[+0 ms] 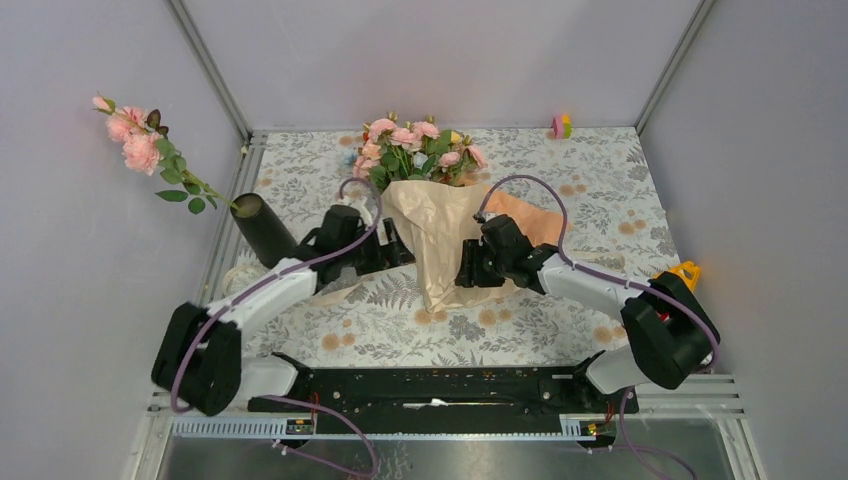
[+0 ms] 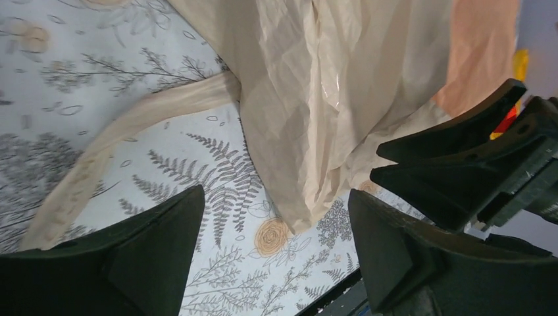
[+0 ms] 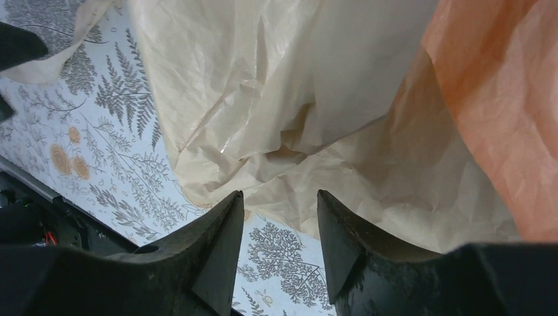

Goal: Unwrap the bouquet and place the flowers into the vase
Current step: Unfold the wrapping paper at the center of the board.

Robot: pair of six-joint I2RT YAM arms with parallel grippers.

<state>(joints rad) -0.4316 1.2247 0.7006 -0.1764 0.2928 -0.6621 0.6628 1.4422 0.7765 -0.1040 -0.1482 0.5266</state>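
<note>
**Bouquet flat mid-table, a gripper at each paper edge**

Bouquet (image 1: 440,235) lies with its cone tip toward the arm bases and its flowers (image 1: 415,150) at the far end. The left gripper (image 2: 275,192) is just left of it, jaws wide and empty. The right gripper (image 3: 279,194) is at its right edge, jaws apart, with the paper edge just past the tips and unpinched. The vase (image 1: 262,230) stands well left, by the table edge. There is bare cloth (image 1: 400,340) on the near side of the tip.

Both arms are extended from their bases and angled inward toward the bouquet (image 1: 430,240). The left gripper (image 1: 398,246) is held low at the left side of the bouquet, its jaws spread wide with nothing between them. The right gripper (image 1: 466,268) is set at the bouquet's right side, its jaws parted more narrowly, with nothing clamped.
</note>
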